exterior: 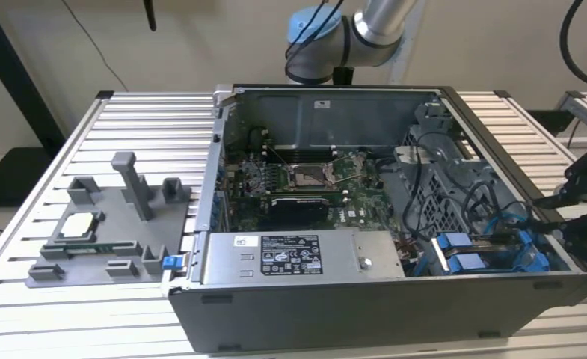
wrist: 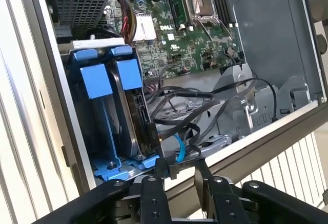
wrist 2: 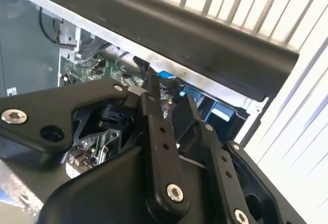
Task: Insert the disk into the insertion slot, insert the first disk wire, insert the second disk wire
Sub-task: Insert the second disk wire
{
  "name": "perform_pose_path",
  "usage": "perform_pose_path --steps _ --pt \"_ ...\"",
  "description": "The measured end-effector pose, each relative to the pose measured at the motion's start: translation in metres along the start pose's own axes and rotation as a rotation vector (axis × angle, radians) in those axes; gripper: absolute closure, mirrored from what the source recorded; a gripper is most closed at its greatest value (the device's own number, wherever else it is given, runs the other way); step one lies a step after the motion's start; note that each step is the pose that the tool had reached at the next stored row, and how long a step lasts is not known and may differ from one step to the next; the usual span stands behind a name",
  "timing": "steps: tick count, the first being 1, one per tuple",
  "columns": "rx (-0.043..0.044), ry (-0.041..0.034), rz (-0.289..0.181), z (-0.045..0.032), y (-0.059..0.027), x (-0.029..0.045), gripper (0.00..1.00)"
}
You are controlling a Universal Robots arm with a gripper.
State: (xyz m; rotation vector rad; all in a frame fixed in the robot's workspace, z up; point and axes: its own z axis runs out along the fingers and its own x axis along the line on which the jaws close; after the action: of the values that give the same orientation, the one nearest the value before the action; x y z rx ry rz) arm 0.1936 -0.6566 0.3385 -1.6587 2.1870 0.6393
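Observation:
The disk point(wrist: 131, 112) stands on edge in its bright blue carrier inside the insertion slot point(wrist: 114, 172), at the case's corner on the exterior view's right point(exterior: 493, 258). My gripper point(wrist: 179, 166) hangs just outside the case wall by the disk's rear edge, also seen in the second wrist view point(wrist 2: 166, 98) and the exterior view point(exterior: 573, 217). A black connector point(wrist: 152, 131) sits against the disk's rear edge. A thin blue wire point(wrist: 179, 149) curls right beside it, close to my gripper. A bundle of black wires point(wrist: 179, 97) loops just past it.
The open computer case point(exterior: 373, 314) lies on a slatted metal table point(exterior: 153, 112). A silver power supply box point(exterior: 293, 258) sits left of the drive bay, the motherboard point(exterior: 303, 179) behind it. A grey fixture point(exterior: 108, 224) stands at the exterior view's left. The case rim point(wrist 2: 205, 34) is close to my gripper.

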Motion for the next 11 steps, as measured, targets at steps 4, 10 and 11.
perform_pose_path --steps 4,10,11 --pt "-0.0011 -0.0012 -0.001 0.0021 -0.0034 0.0070 0.00" --pt "-0.0041 -0.0128 -0.002 0.0050 -0.0041 0.0091 0.00" --pt "-0.0043 -0.0139 -0.002 0.0053 -0.0041 0.0092 0.00"
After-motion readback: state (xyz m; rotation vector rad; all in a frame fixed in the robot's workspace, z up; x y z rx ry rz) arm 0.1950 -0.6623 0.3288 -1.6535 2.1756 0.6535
